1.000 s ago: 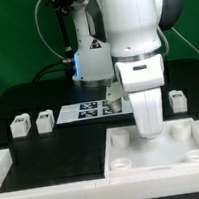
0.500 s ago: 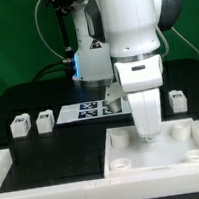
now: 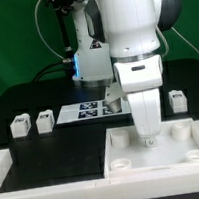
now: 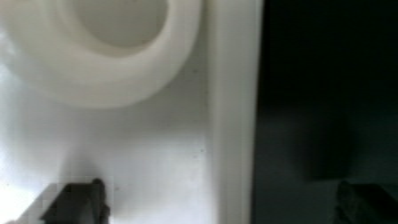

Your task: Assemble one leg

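One arm [image 3: 130, 33], its hand [image 3: 147, 135] down low on the square piece [image 3: 125, 163] at lower right of the exterior view. The wrist view shows a round socket [image 4: 107, 50] close up and two dark fingers [image 4: 71, 200]. No leg shows in the hand.

Likely step: working at the square piece before fetching a leg. Next you'd lift clear, go to a leg, grip it upright and bring it over a socket.

Counts:
- One square piece; four sockets, as far as I can see.
- White rails at the left, along the front and at the right.
- One marker board [image 3: 84, 111], middle of the counter [image 3: 27, 96].
- Three sure: one leg [image 3: 20, 124] and a second leg [image 3: 45, 120] at middle left, a third leg [image 3: 176, 100] at middle right. A possible fourth behind the arm is unclear.
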Available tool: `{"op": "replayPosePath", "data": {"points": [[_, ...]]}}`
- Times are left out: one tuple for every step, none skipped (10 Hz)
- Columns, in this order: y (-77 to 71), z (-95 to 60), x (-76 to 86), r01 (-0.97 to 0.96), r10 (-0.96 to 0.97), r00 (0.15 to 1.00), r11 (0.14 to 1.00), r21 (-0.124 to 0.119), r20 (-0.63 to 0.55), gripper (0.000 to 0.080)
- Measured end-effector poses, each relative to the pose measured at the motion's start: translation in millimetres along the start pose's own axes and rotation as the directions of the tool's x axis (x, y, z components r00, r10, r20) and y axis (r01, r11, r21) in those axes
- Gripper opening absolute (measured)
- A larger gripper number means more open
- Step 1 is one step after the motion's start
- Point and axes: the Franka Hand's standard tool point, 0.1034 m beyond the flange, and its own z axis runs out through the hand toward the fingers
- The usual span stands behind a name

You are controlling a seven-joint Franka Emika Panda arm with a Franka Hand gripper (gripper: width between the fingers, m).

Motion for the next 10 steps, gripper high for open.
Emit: {"op": "replayPosePath", "data": {"points": [[0.0,0.0,-0.1,0.000,0.000,1.000,1.000,0.000,0.000,0.0648],[0.0,0.0,-0.2,0.000,0.000,1.000,1.000,0.000,0.000,0.0648],[0.3,-1.0,0.2,-0.003,0.003,1.000,1.000,-0.001,0.000,0.0649],[2.1,-9.3,3.1,-0.013,0.013,1.000,1.000,-0.014,0.000,0.0649],[3.9,-24.8,8.7,-0.051,0.051,0.999,0.998,-0.027,0.003,0.0649],[6.8,-43.6,11.6,-0.084,0.085,0.996,0.996,-0.035,0.012,0.0649],[11.3,-55.8,12.3,-0.083,0.084,0.996,0.995,-0.055,0.011,0.0649],[8.2,-49.0,11.7,-0.105,0.105,0.994,0.993,-0.047,0.008,0.0649],[7.2,-47.4,12.2,-0.216,0.216,0.976,0.976,-0.043,0.003,0.0649],[5.1,-47.6,15.0,-0.353,0.353,0.936,0.935,-0.043,-0.004,0.0649]]}}
